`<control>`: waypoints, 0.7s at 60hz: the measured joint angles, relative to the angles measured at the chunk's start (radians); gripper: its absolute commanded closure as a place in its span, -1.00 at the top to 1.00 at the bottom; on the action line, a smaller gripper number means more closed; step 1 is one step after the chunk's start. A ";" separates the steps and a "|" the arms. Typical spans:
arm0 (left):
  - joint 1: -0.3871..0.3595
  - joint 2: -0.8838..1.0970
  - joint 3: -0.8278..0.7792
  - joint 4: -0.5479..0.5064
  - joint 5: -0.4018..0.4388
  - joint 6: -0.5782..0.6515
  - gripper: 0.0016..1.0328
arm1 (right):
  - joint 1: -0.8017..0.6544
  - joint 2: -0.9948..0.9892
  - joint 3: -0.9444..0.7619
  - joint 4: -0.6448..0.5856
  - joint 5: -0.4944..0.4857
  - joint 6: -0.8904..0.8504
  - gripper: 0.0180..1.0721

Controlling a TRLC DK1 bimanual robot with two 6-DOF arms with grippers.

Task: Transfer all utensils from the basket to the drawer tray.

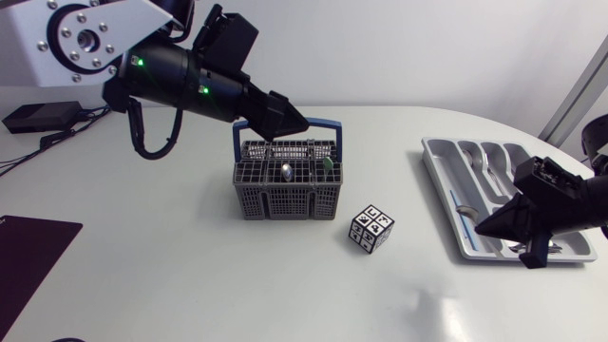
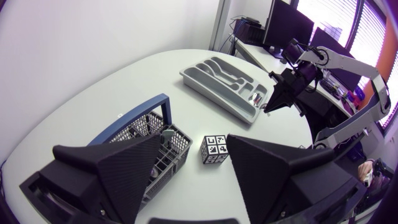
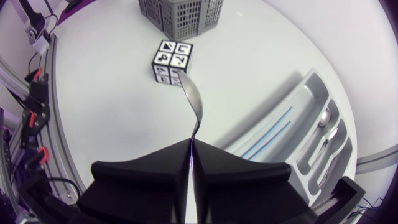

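Right gripper point(image 3: 192, 142) clenched on spoon point(image 3: 193, 99) by tray point(image 1: 446, 185): align handle along slot, lower, then let go. Left gripper point(image 1: 290, 121) released over basket point(image 1: 285, 201).

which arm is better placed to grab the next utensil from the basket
Left, probably. The left gripper hangs open just above the basket, where a spoon stands. The right gripper is shut on a utensil over by the drawer tray, far from the basket.

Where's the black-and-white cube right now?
Head view: the cube sits on the table right of centre, between the basket and the drawer tray, nearer the basket.
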 measured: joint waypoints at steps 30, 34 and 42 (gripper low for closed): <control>0.041 0.064 0.000 0.010 -0.023 -0.066 0.45 | -0.285 0.221 -0.042 0.432 0.255 -0.496 -0.89; 0.046 0.073 0.000 0.010 -0.023 -0.074 0.45 | -0.306 0.254 -0.042 0.457 0.267 -0.529 -0.89; 0.062 0.086 -0.002 0.016 -0.025 -0.099 0.44 | -0.345 0.306 -0.042 0.535 0.293 -0.584 -0.89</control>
